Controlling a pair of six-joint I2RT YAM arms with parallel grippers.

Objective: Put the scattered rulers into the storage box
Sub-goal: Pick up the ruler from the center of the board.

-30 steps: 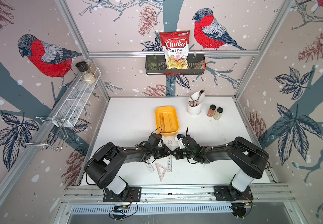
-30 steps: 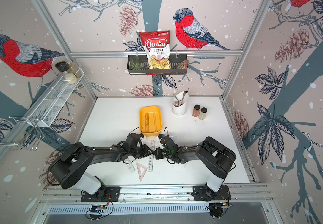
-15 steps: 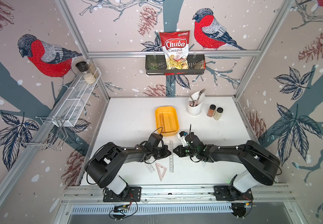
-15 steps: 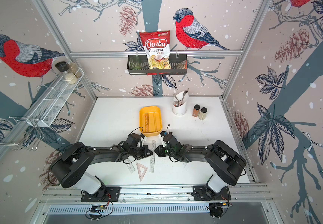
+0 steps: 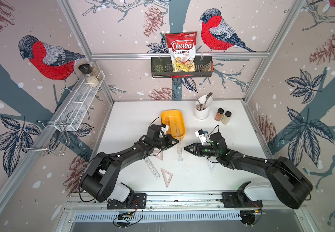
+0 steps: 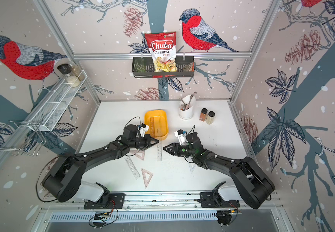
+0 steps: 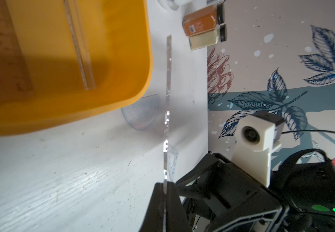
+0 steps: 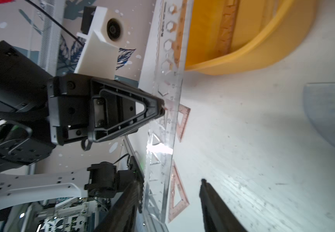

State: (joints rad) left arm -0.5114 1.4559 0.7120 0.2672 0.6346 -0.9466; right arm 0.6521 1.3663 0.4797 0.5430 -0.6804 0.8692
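My left gripper (image 5: pixel 177 141) (image 7: pixel 165 185) is shut on the long edge of a clear stencil ruler (image 5: pixel 179 149) (image 7: pixel 167 90) (image 8: pixel 169 96). The ruler is held tilted up off the table, and its far end reaches the near corner of the yellow storage box (image 5: pixel 183 123) (image 6: pixel 166 124). The box holds a few rulers (image 5: pixel 172 124). My right gripper (image 5: pixel 185 149) (image 8: pixel 169 180) stands open just right of the held ruler, gripping nothing. On the table lie another stencil ruler (image 5: pixel 152 167), set squares (image 5: pixel 166 176) (image 5: pixel 159 155) (image 5: pixel 212 166) and a protractor (image 7: pixel 142 112) beside the box.
A white cutlery cup (image 5: pixel 201 112) and two spice jars (image 5: pixel 223 116) stand behind my right arm. A wire shelf (image 5: pixel 76 102) hangs on the left wall. A black basket (image 5: pixel 181 68) with a chips bag hangs on the back wall.
My right gripper has opened, let go of the clear ruler and drawn back to the right. My left gripper has shut on that ruler and now holds it alone.
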